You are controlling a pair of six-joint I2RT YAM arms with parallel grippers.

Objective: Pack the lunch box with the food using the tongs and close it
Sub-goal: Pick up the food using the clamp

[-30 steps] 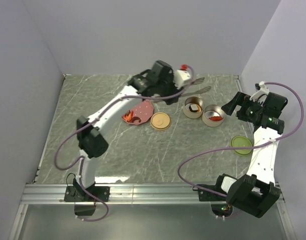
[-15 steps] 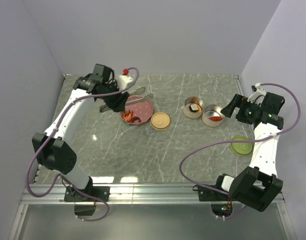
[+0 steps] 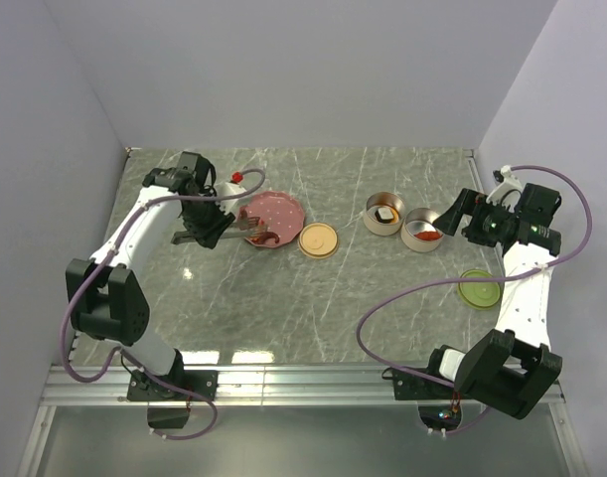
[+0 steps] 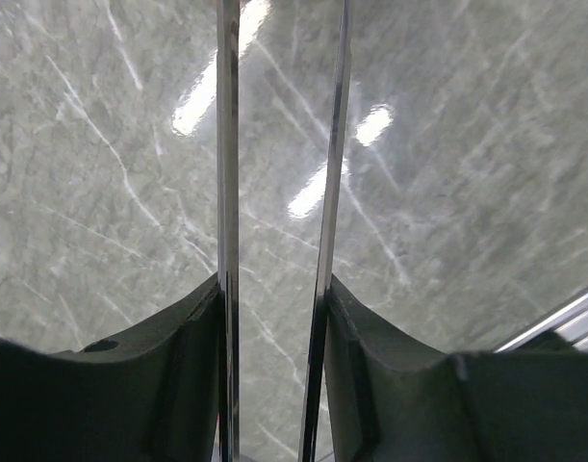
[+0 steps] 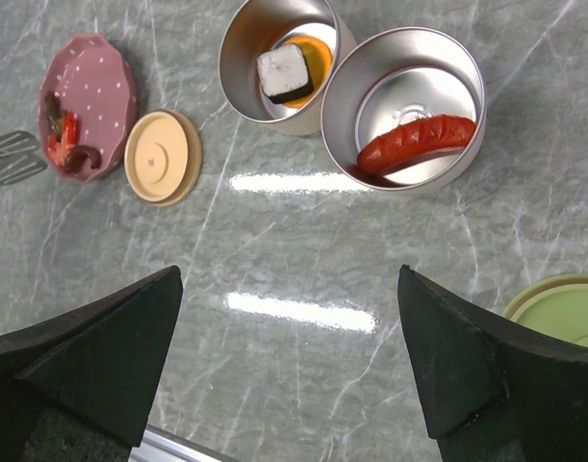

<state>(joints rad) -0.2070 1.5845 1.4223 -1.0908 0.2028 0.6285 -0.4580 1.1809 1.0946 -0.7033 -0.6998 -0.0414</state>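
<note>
The left gripper [image 4: 274,308] is clamped on the tongs [image 4: 228,173], their tips at the pink plate's [image 3: 283,207] edge beside the red food [image 3: 261,237] — too slack a squeeze could drop a piece short of the lunch-box tins [image 5: 470,79] — where the right gripper [image 5: 286,279] hangs wide open.

We've got a grey marbled bench [image 3: 283,308] carrying a pink dotted plate [image 3: 287,208], a tan lid [image 3: 317,239] just beside it, a steel tin [image 3: 369,215] touching a second tin [image 3: 408,232], and a green lid [image 3: 479,288].

2 open metal tins are seen, a left tin [image 5: 238,38] and a right tin [image 5: 395,91]. 2 lids are counted: 1 tan lid [image 5: 163,157] and 1 green lid [image 5: 560,313]. 1 pink plate [image 5: 91,82], 1 pair of tongs [image 4: 228,192], 1 sausage [image 5: 417,142] and 1 dark-and-pale block [image 5: 287,73] are counted.
</note>
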